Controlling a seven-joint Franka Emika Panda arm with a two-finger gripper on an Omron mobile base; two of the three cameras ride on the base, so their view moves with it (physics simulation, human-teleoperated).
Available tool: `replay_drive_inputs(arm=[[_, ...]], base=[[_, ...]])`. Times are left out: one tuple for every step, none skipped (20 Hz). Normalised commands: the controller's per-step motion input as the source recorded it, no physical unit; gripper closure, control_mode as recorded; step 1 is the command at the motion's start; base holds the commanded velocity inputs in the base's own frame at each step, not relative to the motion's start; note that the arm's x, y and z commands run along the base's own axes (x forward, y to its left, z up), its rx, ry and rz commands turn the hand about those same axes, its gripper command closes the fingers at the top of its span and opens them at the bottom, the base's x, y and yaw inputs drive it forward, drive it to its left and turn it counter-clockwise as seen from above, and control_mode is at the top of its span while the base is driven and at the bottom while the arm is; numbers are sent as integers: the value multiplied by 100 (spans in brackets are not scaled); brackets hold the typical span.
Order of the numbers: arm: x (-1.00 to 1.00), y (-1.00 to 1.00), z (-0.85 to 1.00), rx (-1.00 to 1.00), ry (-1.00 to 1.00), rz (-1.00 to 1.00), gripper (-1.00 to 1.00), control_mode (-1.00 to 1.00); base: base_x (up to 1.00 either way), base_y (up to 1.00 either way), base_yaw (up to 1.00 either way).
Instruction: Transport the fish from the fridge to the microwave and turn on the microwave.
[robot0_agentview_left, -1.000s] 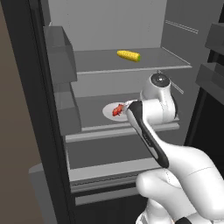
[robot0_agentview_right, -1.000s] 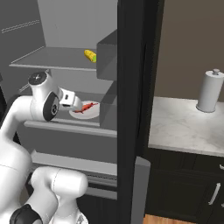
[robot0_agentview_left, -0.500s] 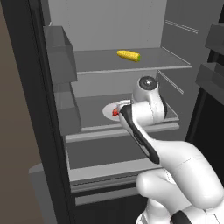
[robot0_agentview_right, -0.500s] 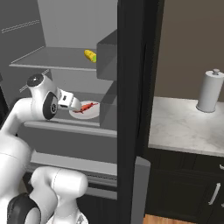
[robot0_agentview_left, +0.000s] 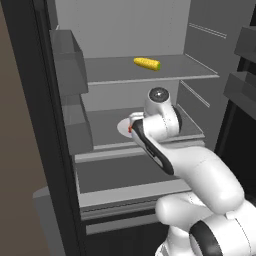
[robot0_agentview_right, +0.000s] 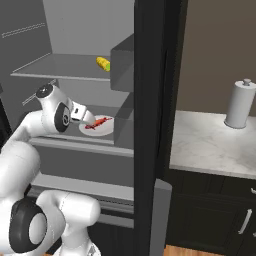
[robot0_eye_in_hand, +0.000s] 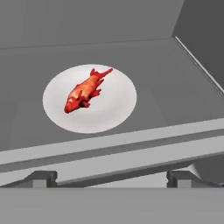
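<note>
None of job done yet. Fish (robot0_eye_in_hand: 85, 92) lies on plate (robot0_eye_in_hand: 116, 113), on middle shelf of fridge (robot0_agentview_left: 150, 75), below corn (robot0_agentview_left: 147, 63). Tool (robot0_eye_in_hand: 113, 179) spread wide, holding nothing, near plate. Left: grab fish, carry to microwave, switch on.

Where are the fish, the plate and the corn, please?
fish (robot0_eye_in_hand: 85, 94), hand view, mid-body.
plate (robot0_eye_in_hand: 114, 109), hand view, bare white surface.
corn (robot0_agentview_left: 147, 63), left base view, middle of cob.

Grey middle shelf (robot0_eye_in_hand: 175, 83) of the fridge (robot0_agentview_left: 45, 125) bearing a white plate (robot0_eye_in_hand: 118, 105), upper shelf (robot0_agentview_left: 190, 70) carrying a yellow corn cob (robot0_agentview_left: 147, 63) lying flat
</note>
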Motion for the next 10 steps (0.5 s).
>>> replay_drive_inputs(arm=[[42, 0, -13, 0, 0, 0, -100, -100], [42, 0, -13, 0, 0, 0, -100, -100], [42, 0, -13, 0, 0, 0, -100, -100], [42, 0, -14, 1, 1, 0, -100, -100], [41, 0, -15, 0, 2, 0, -100, -100], [41, 0, -15, 0, 4, 0, -100, -100], [40, 0, -18, 0, 5, 0, -100, -100], [39, 0, -18, 0, 4, 0, -100, -100], [39, 0, -21, 0, 7, 0, -100, -100], [31, 1, -22, 0, 8, 0, -100, -100]], base=[[0, 0, 0], [0, 0, 0], [0, 0, 0], [0, 0, 0], [0, 0, 0], [0, 0, 0], [0, 0, 0], [0, 0, 0], [0, 0, 0], [0, 0, 0]])
